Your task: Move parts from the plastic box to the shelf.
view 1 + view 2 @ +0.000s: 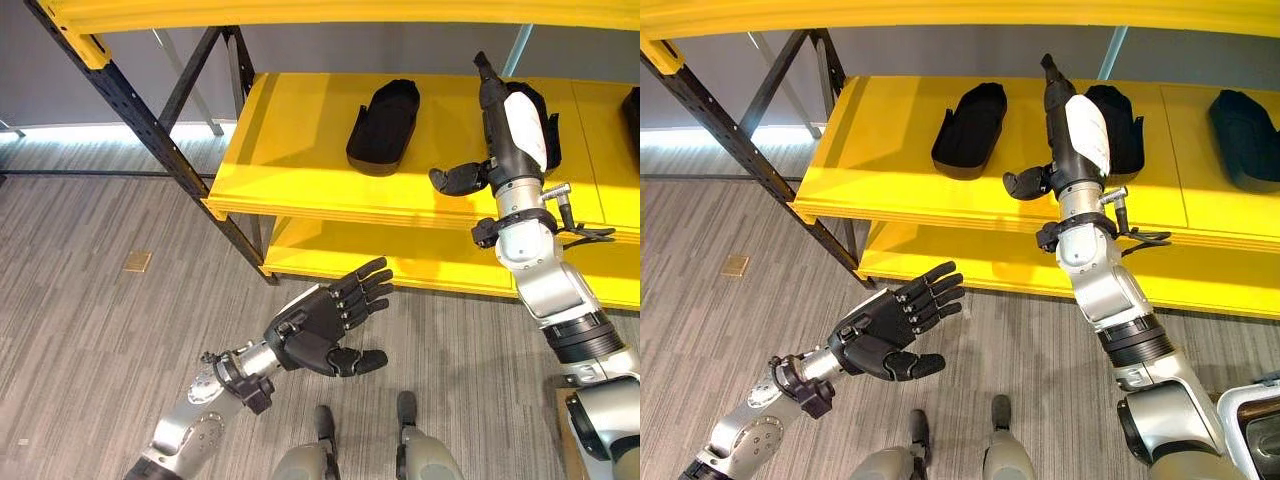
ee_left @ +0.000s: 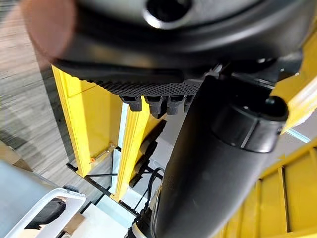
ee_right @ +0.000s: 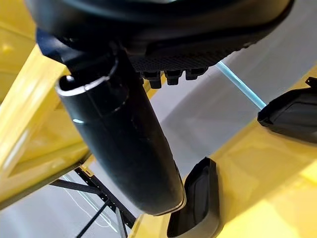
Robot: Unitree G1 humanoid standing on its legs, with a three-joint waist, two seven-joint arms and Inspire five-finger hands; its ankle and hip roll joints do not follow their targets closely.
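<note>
left hand [image 2: 163, 94] fingers straight, thumb [image 2: 213, 163] extended; yellow shelf [image 2: 84, 124] edge beyond, over grey floor [image 2: 25, 99].

Bright yellow shelf [image 1: 300, 150] boards on a black frame [image 1: 130, 110], matt black parts: one [image 1: 383, 125] beside the dark, white-backed right hand [image 1: 505, 120], one [image 1: 1118, 125] behind it, a third [image 1: 1245, 125] beyond; grey, finely streaked floor [image 1: 80, 330] under the dark left hand [image 1: 320, 325].
</note>
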